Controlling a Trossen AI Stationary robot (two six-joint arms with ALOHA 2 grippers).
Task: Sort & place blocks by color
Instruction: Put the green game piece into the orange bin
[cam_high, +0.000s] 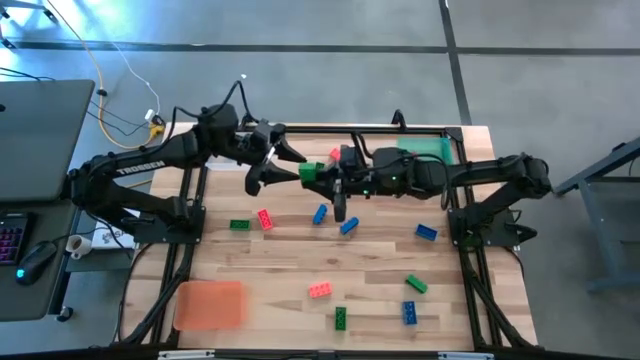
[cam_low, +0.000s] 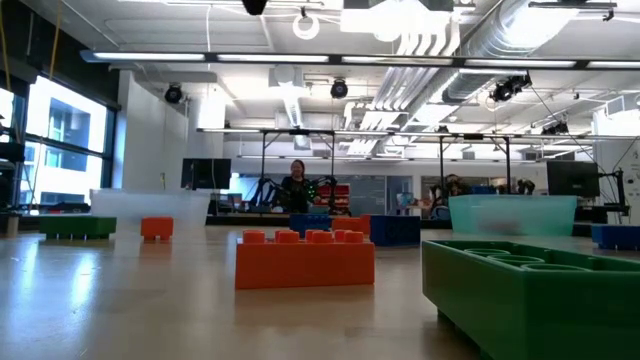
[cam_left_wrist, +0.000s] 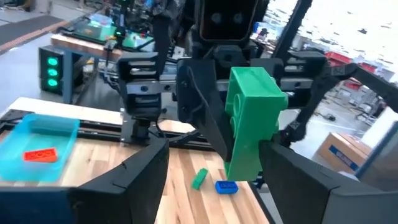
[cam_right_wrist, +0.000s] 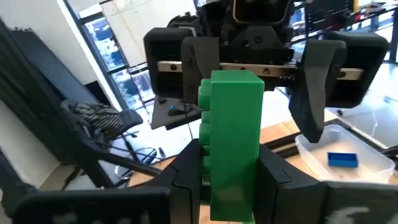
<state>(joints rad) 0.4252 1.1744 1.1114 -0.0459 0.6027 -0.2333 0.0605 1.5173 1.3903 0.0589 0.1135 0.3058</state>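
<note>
The right gripper (cam_right_wrist: 230, 186) is squeezed tight on a green block (cam_right_wrist: 233, 143), up in the air over the table's (cam_high: 280, 270) far side. The left gripper (cam_high: 283, 163) faces it, spread wide, not touching. Only the left wrist view shows a red block (cam_left_wrist: 40, 154) in a blue tray (cam_left_wrist: 37, 134).

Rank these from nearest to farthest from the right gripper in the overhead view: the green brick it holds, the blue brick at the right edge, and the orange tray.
1. Green brick: clamped in the right gripper, mid-table near the far edge.
2. Blue brick: on the right side of the table.
3. Orange tray: near left corner.
</note>
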